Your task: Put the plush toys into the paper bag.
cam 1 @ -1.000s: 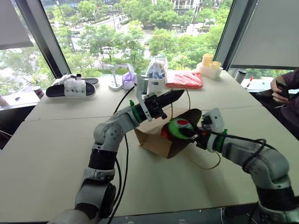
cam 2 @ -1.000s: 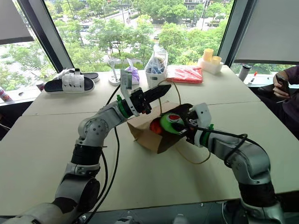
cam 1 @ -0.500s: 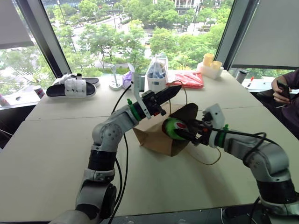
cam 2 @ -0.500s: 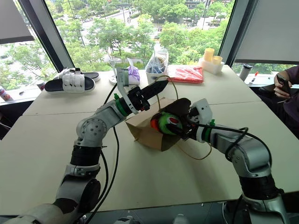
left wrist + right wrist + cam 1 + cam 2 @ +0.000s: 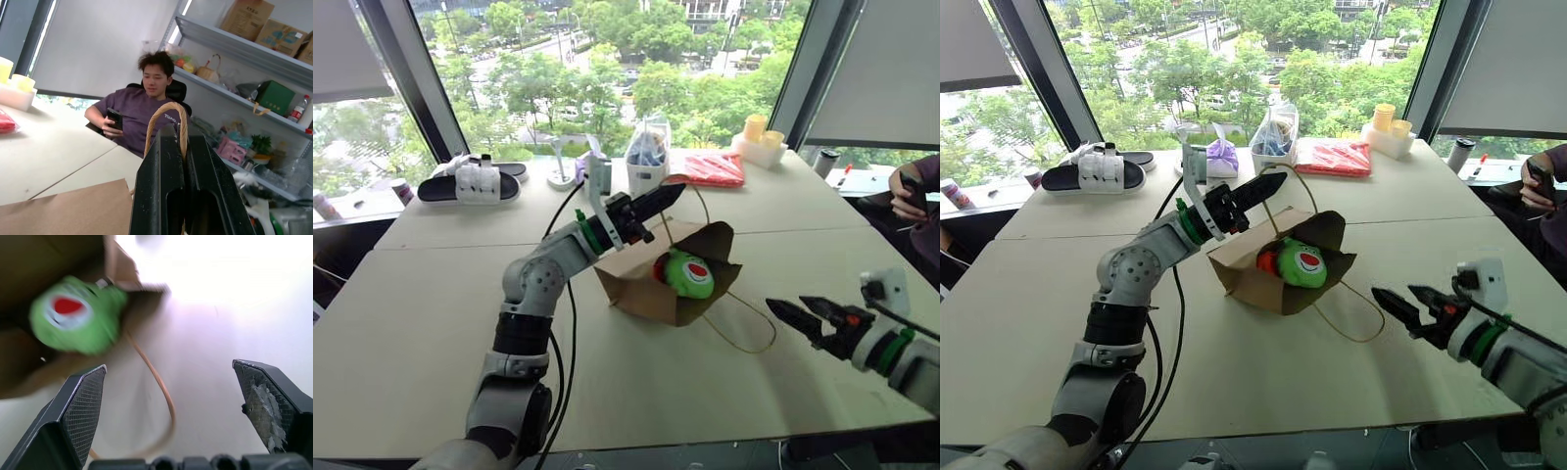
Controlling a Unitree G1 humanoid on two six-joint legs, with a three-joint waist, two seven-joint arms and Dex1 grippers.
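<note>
Green toy (image 5: pixel 1302 263): let go, now lying in paper bag (image 5: pixel 1244 279) mouth beside orange toy (image 5: pixel 1267 261). R gripper (image 5: pixel 1402 307) spread, pulled back, empty. L gripper (image 5: pixel 651 204) pinching bag handle (image 5: pixel 166 122). Both toys in; task approx. done.

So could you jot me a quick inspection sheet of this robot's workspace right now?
Surface: beige table.
Job's things: paper bag lying open; green plush toy and orange plush toy in its mouth.
Clutter: sandal, purple pouch, red packet, yellow cups.
Pincers: left pincer shut on cord handle; right pincer open, apart from the bag.
Cables: black cable along the left arm.
Surroundings: windows, trees, seated person.
</note>
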